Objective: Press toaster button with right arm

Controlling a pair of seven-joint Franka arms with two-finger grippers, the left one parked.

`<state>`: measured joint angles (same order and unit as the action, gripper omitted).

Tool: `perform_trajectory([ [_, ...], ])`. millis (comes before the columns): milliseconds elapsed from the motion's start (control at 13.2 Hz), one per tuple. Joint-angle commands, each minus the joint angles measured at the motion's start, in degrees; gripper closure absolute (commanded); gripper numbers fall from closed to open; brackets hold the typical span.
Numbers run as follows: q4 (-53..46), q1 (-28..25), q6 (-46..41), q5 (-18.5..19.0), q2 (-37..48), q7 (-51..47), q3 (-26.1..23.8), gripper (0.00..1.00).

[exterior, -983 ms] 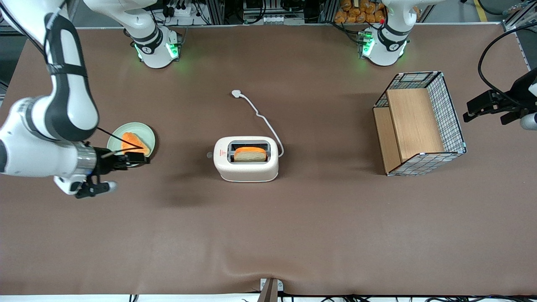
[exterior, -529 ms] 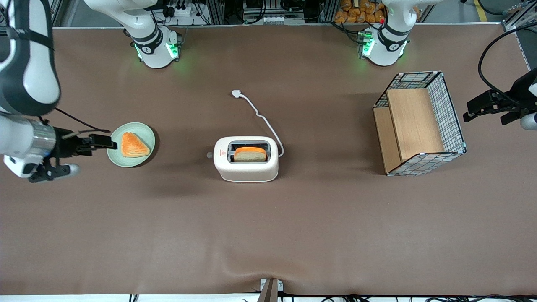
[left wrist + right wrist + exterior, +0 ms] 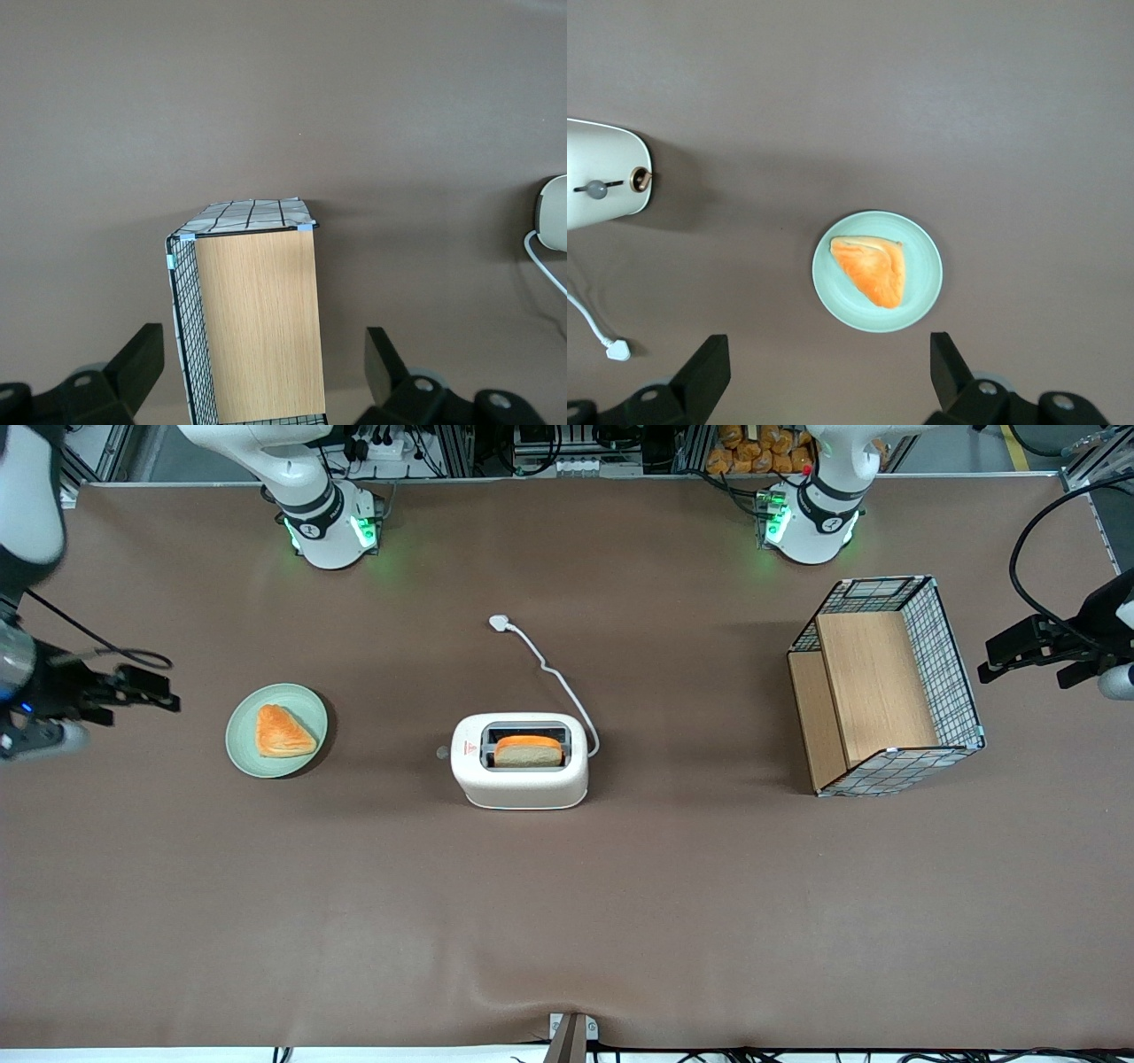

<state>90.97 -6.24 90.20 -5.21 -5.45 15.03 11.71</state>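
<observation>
The toaster (image 3: 519, 760) stands mid-table, its toaster button (image 3: 442, 753) on the short end facing the working arm. The gripper (image 3: 164, 693) has drawn back from the green plate (image 3: 244, 735) toward its table end, fingers (image 3: 700, 376) spread, empty. Bread slice (image 3: 528, 751) in the slot; pastry (image 3: 282, 732) on the plate

We see a cream-white toaster (image 3: 519, 762) on the plain brown counter (image 3: 567, 921), and an orange pastry (image 3: 282, 731) on a pale green plate (image 3: 244, 751). The gripper (image 3: 164, 693) is black, and the basket (image 3: 886, 686) shows a black wire grid around tan wood.
</observation>
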Motion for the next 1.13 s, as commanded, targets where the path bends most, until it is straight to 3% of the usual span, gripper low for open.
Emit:
perform_trajectory([
  [0,3.5,3.1,-0.2,3.2,5.3,-0.8,-2.0,0.00],
  [227,3.4,9.5,-2.7,3.5,7.3,-2.5,-9.2,0.00],
  [529,1.7,8.0,-6.8,3.8,8.4,-10.4,-8.3,0.00],
  [756,-3.3,4.0,-10.6,3.8,8.0,-14.1,-4.4,0.00],
  [1058,-6.9,5.1,-13.8,4.5,7.6,-17.1,-5.7,0.00],
])
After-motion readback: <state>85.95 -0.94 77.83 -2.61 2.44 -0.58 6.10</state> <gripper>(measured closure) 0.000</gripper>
